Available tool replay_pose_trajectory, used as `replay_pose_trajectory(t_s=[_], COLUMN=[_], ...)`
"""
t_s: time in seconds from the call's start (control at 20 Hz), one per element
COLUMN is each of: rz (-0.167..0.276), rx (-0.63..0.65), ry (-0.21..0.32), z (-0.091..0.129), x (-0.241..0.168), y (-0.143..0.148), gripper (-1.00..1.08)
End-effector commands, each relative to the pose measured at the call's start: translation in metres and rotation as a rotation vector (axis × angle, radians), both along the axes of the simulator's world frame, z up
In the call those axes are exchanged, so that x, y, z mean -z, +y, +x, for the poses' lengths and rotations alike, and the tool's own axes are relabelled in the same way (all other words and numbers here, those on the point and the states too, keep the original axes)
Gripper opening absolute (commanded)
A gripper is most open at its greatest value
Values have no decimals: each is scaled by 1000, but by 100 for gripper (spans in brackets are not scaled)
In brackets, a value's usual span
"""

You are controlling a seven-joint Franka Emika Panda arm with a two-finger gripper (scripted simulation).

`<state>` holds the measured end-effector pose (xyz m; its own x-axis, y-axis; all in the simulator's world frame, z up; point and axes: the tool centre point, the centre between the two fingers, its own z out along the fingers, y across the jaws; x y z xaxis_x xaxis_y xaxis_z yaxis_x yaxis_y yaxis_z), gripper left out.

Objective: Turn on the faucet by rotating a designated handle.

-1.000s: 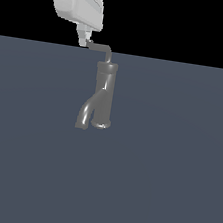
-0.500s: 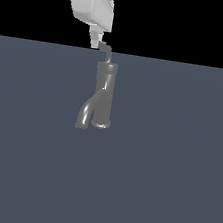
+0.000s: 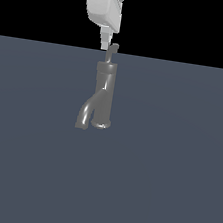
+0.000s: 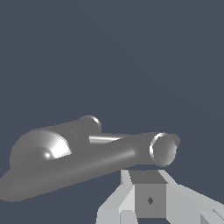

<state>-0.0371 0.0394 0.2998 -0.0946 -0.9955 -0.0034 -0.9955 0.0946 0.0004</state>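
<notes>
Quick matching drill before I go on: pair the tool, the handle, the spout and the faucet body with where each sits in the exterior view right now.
Things:
1. white robot tool
2. thin grey metal handle rod
3. thick curved grey spout
4. upright cylindrical grey glossy faucet body

Places:
A. curves down toward the exterior view's left, its mouth near the floor
B. stands upright on the dark grey floor
C. pokes up from the top of the faucet, beside the fingertip
D. hangs from the top edge, directly above the faucet

Pairs: 1-D, 2-C, 3-A, 4-B
</notes>
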Motion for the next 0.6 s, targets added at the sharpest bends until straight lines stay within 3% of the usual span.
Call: replay_pose_trajectory(t_s=[0.0,0.55], rz=[-2,-3], rx=[21,42], ry=[-2,-1], z=[7,29], x=[0,0], y=[-20,-66], gripper=[-100,-100])
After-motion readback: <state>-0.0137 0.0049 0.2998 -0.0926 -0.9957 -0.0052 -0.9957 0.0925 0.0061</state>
